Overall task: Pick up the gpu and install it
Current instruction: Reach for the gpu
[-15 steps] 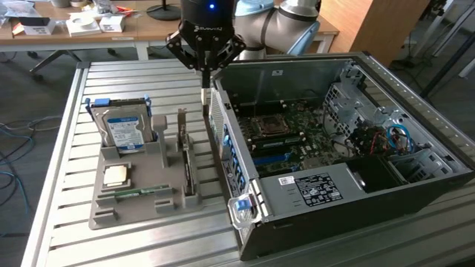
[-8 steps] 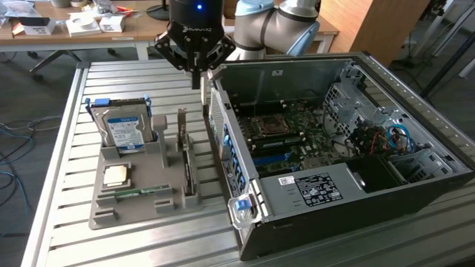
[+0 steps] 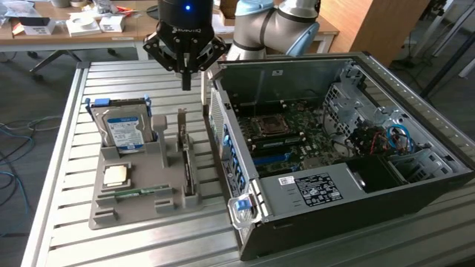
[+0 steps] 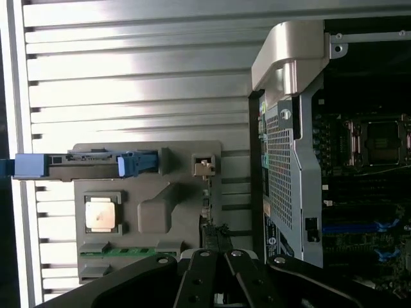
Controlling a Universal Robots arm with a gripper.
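The gpu (image 3: 184,161) stands on edge in a slot of the grey holder tray (image 3: 141,214), its thin green board and metal end bracket pointing up. In the wrist view the gpu (image 4: 207,196) appears edge-on, running down toward the fingers. My gripper (image 3: 186,83) hangs in the air above the far end of the tray, a good way above the card. Its fingers (image 4: 239,276) are shut together with nothing between them. The open computer case (image 3: 349,67) lies just beside the tray on the exterior view's right.
A silver hard drive (image 3: 122,130) in a blue frame stands in the tray, with a processor chip (image 3: 115,176) and a narrow green memory stick (image 3: 137,193) nearer the front. The slatted metal table (image 3: 111,78) carries everything. A cluttered desk (image 3: 82,28) stands behind.
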